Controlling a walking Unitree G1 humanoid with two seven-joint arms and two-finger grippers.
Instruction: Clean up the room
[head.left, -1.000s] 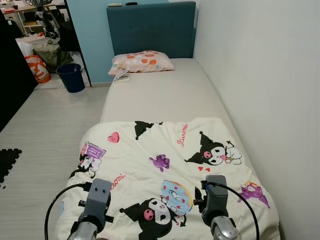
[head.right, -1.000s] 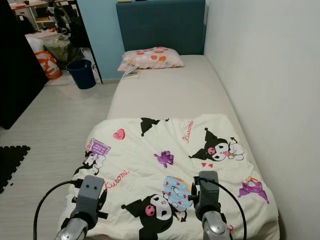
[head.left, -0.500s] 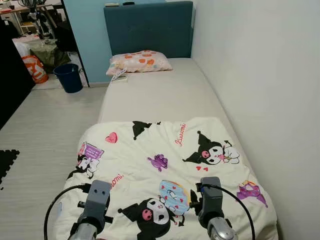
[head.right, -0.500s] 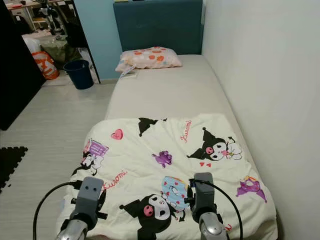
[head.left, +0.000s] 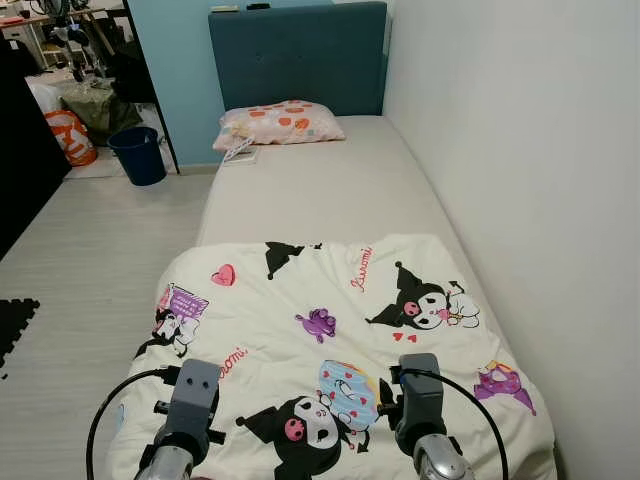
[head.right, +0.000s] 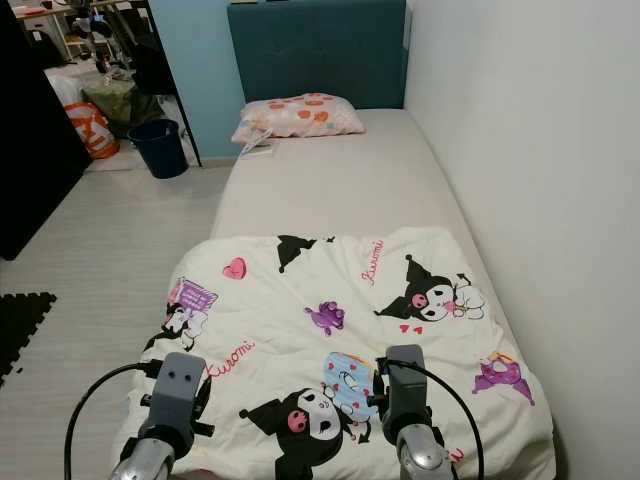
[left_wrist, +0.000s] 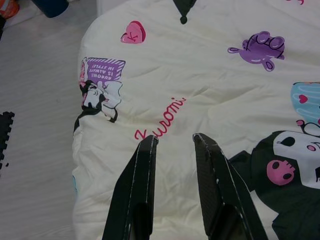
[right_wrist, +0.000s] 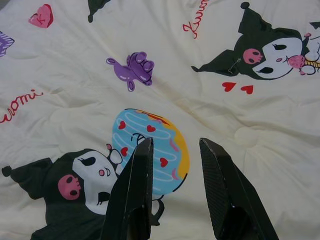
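Observation:
A cream blanket (head.left: 330, 330) printed with black cartoon characters, hearts and a blue donut lies spread over the near half of the bed (head.left: 310, 190). My left gripper (left_wrist: 176, 137) hovers open above the blanket's left part, by red lettering. Over the blue donut print my right gripper (right_wrist: 175, 141) is also open, holding nothing. Both arms, left (head.left: 195, 395) and right (head.left: 420, 395), reach in low at the foot of the bed. A pink patterned pillow (head.left: 280, 122) rests at the head, against the teal headboard (head.left: 295, 55).
A white wall (head.left: 520, 150) runs along the bed's right side. Pale wood floor lies to the left, with a dark blue bin (head.left: 137, 155), an orange bag (head.left: 72, 135) and a black foam mat (head.left: 12, 330). A small white item (head.left: 240, 152) lies beside the pillow.
The head view has shifted slightly. The blanket has not moved, and both arms stay over the same part of it.

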